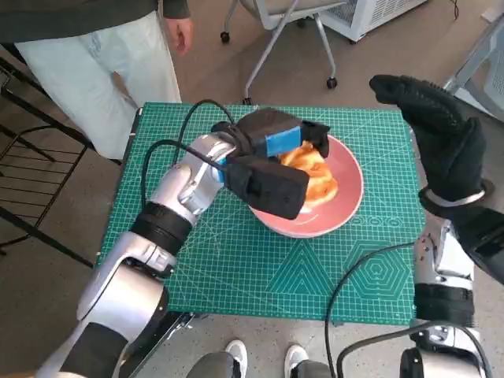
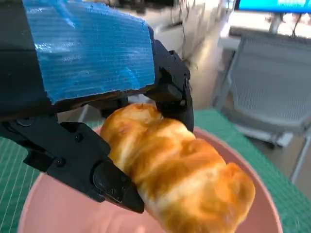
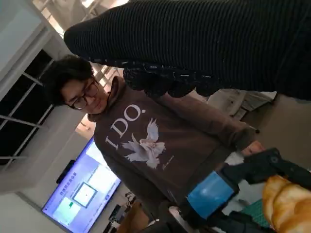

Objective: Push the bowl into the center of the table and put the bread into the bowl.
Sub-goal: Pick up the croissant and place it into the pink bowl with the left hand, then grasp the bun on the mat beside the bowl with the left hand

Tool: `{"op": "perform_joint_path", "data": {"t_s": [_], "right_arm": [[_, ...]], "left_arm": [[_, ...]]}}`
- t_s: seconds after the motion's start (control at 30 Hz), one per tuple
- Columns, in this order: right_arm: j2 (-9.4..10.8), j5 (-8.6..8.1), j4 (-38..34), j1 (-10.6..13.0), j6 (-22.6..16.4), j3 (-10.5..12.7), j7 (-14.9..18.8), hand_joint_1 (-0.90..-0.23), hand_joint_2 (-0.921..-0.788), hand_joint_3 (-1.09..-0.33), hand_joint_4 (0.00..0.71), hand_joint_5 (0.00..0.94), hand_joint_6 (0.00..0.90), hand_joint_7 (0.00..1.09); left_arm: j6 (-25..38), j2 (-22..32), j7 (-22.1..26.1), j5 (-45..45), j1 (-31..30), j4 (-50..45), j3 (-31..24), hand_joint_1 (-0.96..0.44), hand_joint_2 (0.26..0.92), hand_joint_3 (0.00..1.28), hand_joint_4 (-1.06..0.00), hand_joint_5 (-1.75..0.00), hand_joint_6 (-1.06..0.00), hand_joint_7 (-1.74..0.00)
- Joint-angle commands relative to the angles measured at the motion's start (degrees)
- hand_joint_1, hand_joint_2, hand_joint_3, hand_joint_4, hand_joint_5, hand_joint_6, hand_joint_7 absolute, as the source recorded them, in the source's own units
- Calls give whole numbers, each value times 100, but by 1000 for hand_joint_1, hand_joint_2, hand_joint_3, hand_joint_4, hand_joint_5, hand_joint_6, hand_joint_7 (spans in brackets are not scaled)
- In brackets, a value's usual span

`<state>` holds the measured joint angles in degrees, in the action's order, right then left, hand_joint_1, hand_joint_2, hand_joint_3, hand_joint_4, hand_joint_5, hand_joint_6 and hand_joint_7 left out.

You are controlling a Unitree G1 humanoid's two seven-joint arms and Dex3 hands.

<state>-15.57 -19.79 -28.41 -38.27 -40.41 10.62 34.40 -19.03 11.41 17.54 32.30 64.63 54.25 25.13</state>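
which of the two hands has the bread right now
The left hand, the black one with blue tape on its back, grips the bread over the pink bowl. The gloved right hand is raised beside the table, holding nothing.

Legible text: one item only. Right wrist view: person's brown sweatshirt [image 3: 146, 141] carries white lettering "I DO." across the chest, above a white dove graphic. Letters run tilted w/ the turned picture. Screen [image 3: 82, 194] behind the person shows a lit slide; its text is too small to read. Head view: green cutting mat [image 1: 228, 268] has printed grid lines and hexagon shapes, any markings illegible. Left wrist view: no readable text.
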Motion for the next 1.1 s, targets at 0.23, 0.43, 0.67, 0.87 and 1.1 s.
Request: {"op": "perform_joint_path", "data": {"t_s": [0.23,0.43,0.67,0.87,1.1], "right_arm": [[15,135,14,135,46,-40,-115,-686,-921,-697,158,6,29,432],[46,159,1,121,51,-59,-128,-686,-921,-699,158,5,30,429],[70,163,55,136,65,-95,-134,-685,-921,-701,158,4,29,427],[71,127,51,117,85,-116,-101,-684,-921,-705,156,3,26,428],[82,79,82,108,124,-142,-59,-682,-921,-707,156,2,23,431]], "left_arm": [[163,252,425,-339,-115,-689,-263,-264,833,8,-150,-11,-307,-42],[341,534,506,-444,-435,-1506,-420,-295,832,3,-151,-4,-310,-24],[515,1056,862,-835,-1008,-2935,-865,-305,827,0,-165,-6,-309,-14],[737,1607,1220,-1262,-1502,-4134,-1419,-303,817,0,-176,-7,-303,-7],[988,2282,1375,-1592,-2376,-5599,-2195,-281,783,0,-194,-11,-321,-14]]}}
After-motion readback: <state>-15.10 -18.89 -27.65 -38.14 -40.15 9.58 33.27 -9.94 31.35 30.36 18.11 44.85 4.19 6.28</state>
